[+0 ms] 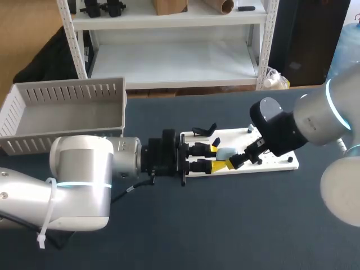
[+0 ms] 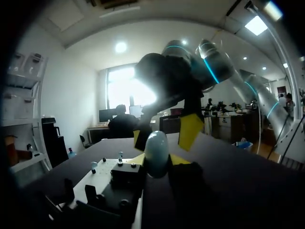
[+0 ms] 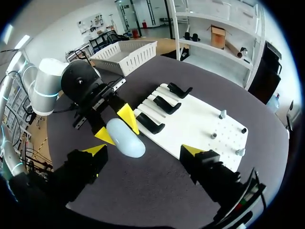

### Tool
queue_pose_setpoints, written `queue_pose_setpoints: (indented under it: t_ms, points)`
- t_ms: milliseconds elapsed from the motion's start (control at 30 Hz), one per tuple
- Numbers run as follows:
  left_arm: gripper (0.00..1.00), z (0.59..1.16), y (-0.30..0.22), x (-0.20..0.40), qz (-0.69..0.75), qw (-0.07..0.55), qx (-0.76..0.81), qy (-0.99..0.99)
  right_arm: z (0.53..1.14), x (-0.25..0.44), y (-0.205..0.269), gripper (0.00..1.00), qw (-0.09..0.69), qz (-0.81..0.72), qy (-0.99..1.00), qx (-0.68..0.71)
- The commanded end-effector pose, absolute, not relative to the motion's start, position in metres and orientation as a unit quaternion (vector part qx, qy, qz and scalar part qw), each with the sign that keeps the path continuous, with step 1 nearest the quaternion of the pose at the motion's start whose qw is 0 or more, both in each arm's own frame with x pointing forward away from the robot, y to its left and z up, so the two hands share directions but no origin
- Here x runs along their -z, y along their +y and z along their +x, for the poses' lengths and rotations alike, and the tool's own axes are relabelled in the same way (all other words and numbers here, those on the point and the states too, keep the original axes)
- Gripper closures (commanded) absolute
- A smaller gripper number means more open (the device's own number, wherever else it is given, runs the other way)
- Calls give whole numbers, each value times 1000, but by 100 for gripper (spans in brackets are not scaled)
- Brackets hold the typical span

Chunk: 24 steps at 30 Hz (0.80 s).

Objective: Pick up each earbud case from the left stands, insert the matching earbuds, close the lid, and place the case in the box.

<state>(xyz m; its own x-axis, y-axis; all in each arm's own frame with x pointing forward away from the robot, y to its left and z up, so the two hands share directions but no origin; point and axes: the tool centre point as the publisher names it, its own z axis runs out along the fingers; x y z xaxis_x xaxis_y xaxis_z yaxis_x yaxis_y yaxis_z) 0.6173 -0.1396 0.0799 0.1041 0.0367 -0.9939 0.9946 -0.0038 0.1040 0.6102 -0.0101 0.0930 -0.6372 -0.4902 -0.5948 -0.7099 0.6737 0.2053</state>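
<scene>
Far left sits the white slatted plastic box (image 1: 62, 93), well apart from the action, and that's where the case ends up once it's loaded.

The left gripper (image 3: 115, 126) is clamped on the pale blue egg-shaped earbud case (image 3: 126, 140), with 1 yellow tip on each side. It's holding the case just above the near edge of the white flat stand board (image 3: 200, 119). My guess is it's being offered up so the other arm can work on the lid, which looks closed.

The 3 black angled stands (image 3: 166, 104) are just beside the case and could snag a finger.

The right gripper (image 3: 144, 151) faces it with its jaws spread wide. The case sits ahead of them, not touched.

The small pegs (image 3: 221, 114) at the board's far end might hold earbuds, but they're too small to tell.
</scene>
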Motion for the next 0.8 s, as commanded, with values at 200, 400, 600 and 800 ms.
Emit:
queue_pose_setpoints:
  t_ms: [200, 400, 600, 800]
  points:
    - [100, 617, -141, -79, 534, 517, 463, 482, 612, -93, -8, 0, 258, -336, 882, -205]
    - [100, 617, -141, -79, 534, 517, 463, 482, 615, -93, -9, 0, 258, -332, 884, -202]
    - [100, 617, -141, -79, 534, 517, 463, 482, 617, -94, -10, 0, 258, -330, 885, -201]
    - [100, 617, -141, -79, 534, 517, 463, 482, 620, -95, -10, 0, 260, -328, 886, -200]
